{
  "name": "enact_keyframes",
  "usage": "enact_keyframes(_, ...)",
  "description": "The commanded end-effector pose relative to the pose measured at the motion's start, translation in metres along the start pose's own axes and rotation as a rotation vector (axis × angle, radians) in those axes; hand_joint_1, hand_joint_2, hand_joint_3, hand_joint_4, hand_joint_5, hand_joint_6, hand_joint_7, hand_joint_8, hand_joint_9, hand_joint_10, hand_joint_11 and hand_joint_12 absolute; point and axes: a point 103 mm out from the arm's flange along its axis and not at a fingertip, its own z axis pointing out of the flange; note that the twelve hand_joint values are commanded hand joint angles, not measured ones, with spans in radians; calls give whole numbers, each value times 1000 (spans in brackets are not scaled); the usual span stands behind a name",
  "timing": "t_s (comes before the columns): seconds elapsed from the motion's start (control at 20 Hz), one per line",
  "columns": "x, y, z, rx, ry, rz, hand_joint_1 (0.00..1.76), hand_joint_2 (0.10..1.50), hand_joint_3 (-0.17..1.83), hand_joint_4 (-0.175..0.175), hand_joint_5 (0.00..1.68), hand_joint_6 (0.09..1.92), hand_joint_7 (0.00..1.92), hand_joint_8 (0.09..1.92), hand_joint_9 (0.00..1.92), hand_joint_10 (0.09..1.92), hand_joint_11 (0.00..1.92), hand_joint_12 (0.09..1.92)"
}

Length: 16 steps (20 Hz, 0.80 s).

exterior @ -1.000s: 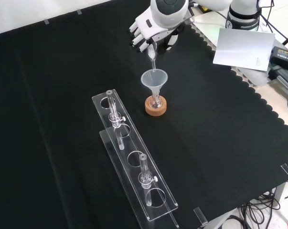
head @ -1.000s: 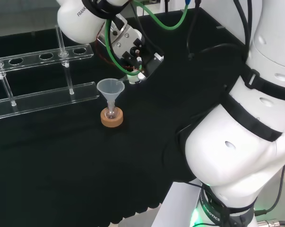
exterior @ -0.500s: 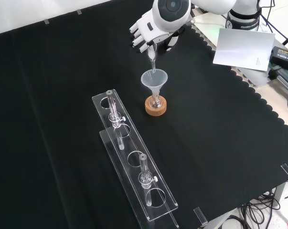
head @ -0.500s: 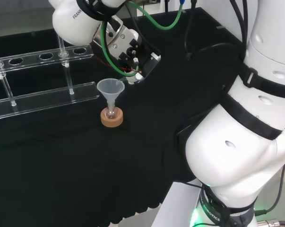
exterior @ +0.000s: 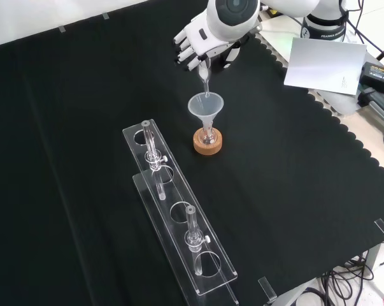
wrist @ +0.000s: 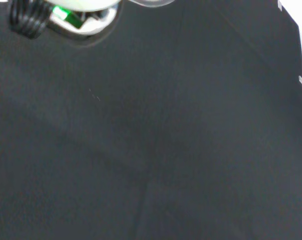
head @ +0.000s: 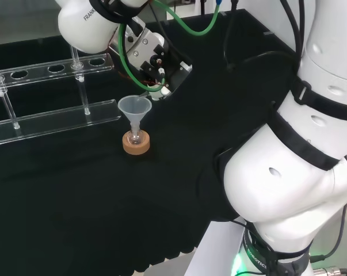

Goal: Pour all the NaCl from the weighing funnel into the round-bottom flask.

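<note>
In the head view, a clear plastic cone funnel is seen seated in the neck of a small round-bottom glass flask on a cork ring stand, with a clear acrylic tube rack behind it; the black and white hand is held just above the cone's right rim; in the front view, the hand's fingers are curled round a slim clear weighing funnel, tilted spout-down over the cone; in the wrist view, black cloth is shown.
</note>
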Motion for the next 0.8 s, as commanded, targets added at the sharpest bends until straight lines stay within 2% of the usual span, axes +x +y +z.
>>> enact_keyframes(0.05, 4, 6, 8, 36, -51, 15, 1110, 711, 571, 175, 1245, 689, 637, 627, 956, 294, 802, 1055)
enact_keyframes(0.3, 4, 6, 7, 34, -58, 19, 1110, 711, 571, 175, 1245, 688, 632, 627, 953, 293, 799, 1057)
enact_keyframes(0.8, 11, 6, 0, 24, -118, 21, 1111, 711, 571, 175, 1247, 686, 626, 629, 949, 293, 793, 1061)
